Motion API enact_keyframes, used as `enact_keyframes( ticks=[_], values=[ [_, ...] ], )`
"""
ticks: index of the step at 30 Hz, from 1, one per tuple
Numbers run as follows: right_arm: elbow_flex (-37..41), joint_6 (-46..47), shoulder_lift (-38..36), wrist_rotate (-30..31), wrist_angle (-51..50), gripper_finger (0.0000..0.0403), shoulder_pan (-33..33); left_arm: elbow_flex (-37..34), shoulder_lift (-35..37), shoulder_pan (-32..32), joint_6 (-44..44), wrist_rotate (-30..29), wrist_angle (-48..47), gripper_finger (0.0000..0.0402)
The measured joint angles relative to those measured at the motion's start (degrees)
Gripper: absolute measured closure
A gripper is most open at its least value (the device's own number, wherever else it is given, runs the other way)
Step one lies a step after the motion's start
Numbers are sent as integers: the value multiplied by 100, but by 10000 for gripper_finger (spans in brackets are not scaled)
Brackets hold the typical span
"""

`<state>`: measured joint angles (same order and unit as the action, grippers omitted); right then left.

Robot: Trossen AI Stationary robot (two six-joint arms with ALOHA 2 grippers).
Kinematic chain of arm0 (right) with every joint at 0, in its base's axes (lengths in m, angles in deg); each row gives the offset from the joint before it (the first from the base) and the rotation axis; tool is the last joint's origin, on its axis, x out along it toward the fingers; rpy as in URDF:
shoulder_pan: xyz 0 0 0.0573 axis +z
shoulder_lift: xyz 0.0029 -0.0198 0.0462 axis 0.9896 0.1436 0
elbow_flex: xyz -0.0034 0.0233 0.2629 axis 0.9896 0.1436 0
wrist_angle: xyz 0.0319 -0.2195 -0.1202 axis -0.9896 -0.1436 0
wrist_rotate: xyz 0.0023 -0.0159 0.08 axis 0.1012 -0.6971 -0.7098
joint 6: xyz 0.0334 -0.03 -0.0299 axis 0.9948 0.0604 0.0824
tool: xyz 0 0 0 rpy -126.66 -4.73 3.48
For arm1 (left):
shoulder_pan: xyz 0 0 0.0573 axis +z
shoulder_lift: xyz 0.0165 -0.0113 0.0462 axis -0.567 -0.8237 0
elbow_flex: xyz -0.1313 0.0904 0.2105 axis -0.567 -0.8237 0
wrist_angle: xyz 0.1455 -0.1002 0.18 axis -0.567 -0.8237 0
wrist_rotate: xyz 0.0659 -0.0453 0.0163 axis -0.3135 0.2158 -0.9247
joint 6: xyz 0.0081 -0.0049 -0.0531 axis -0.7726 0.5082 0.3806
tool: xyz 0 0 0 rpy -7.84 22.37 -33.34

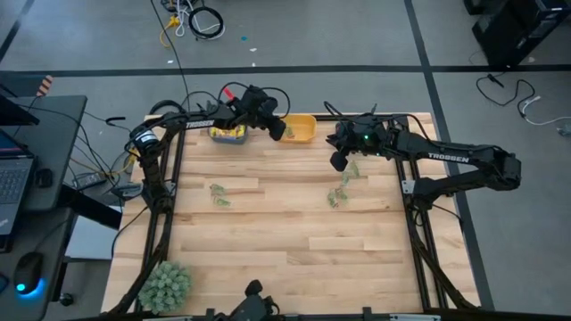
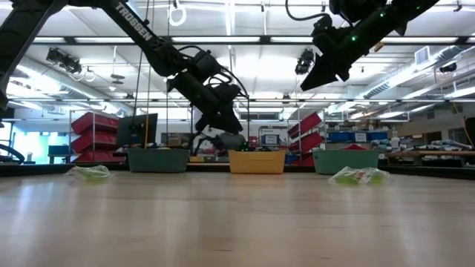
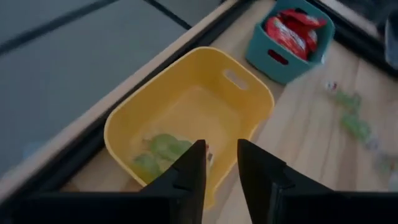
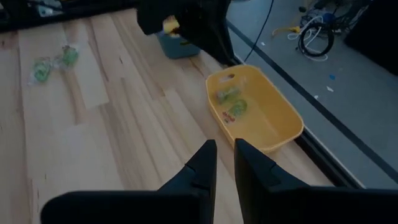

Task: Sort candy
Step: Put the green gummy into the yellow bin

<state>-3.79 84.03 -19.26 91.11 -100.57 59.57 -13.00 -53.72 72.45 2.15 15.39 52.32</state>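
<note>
Pale green candy lies on the table in small groups (image 1: 219, 194), (image 1: 350, 172), (image 1: 336, 197). More green candy (image 3: 163, 152) sits inside the yellow bin (image 1: 302, 129) at the far edge. A teal bin (image 1: 227, 134) holds yellow candy, and another teal bin (image 3: 289, 37) holds red candy. My left gripper (image 3: 221, 155) hovers above the yellow bin's near rim, open and empty. My right gripper (image 4: 225, 152) hangs high above the green candy on the right (image 2: 359, 176), its fingers a narrow gap apart with nothing between them.
The bins stand in a row along the far edge (image 2: 158, 159), (image 2: 257, 161), (image 2: 345, 161). A fuzzy green plant (image 1: 165, 283) sits at the near left corner. A black frame rail (image 1: 419, 232) borders the table on each side. Bare wood (image 1: 285, 250) fills the middle and near part.
</note>
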Motion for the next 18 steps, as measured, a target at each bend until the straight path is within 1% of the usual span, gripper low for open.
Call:
enact_keyframes(
  ticks=[3,5,6,7,8,10,13,16,18],
  values=[
    [-1,3,71,0,-136,360,0,0,2,-50,-647,23,-35,315],
    [0,3,186,0,-327,363,15,0,26,-139,-991,26,-23,342],
    [0,5,257,0,-404,367,49,-1,44,-188,-1153,27,27,363],
    [0,5,317,0,-463,373,89,-39,78,-239,-1268,31,142,381],
    [0,5,372,0,-537,381,152,-136,113,-288,-1324,40,298,390],
    [0,3,472,0,-661,396,306,-429,142,-420,-1345,-8,903,395],
    [0,71,558,0,-768,397,572,-1115,272,-590,-1342,-118,2080,399],
    [61,271,547,0,-750,398,832,-1898,604,-747,-1304,-166,3418,400],
    [215,457,515,0,-711,401,1033,-2412,890,-832,-1230,-204,3966,400]
  ],
)
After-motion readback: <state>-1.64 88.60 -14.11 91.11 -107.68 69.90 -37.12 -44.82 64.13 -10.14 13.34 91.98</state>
